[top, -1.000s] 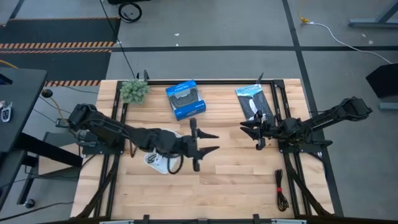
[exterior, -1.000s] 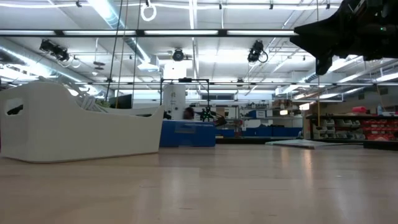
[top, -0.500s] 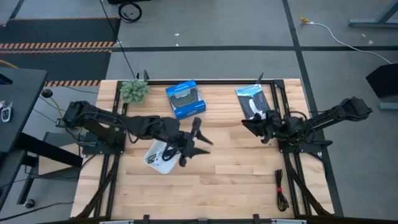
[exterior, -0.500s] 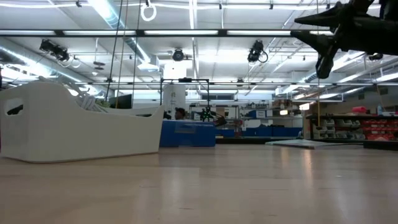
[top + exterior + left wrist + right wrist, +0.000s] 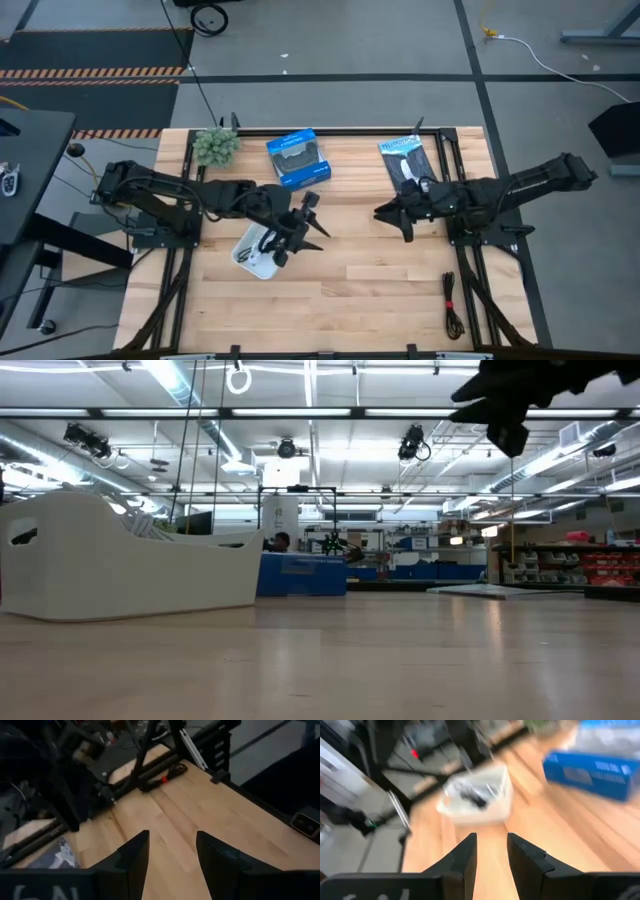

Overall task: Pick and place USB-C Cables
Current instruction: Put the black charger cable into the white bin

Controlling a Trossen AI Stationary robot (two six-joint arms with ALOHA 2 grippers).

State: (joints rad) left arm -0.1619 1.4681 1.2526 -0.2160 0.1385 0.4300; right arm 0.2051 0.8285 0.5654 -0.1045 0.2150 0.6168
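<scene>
A black USB-C cable with a red tie [image 5: 452, 305] lies flat on the table near the near right corner; it also shows in the left wrist view [image 5: 167, 771]. A small white bin [image 5: 252, 250] holds dark and white cable bundles [image 5: 472, 795]. My left gripper [image 5: 305, 228] is open and empty, in the air just right of the bin. My right gripper [image 5: 392, 215] is open and empty over the table's middle right, its fingers pointing toward the bin. In the low view it shows high at the top right [image 5: 497, 405].
A blue box [image 5: 297, 160] and a flat black packet with white print [image 5: 408, 162] lie along the far edge. A small green plant [image 5: 215, 146] stands at the far left. Bare wood lies between the two grippers and along the near edge.
My left gripper has drawn back toward the table's left edge, closer to the white bin, and has turned clearly. My right gripper has gone toward the table's left, nearer the middle. Both stay open and empty.
</scene>
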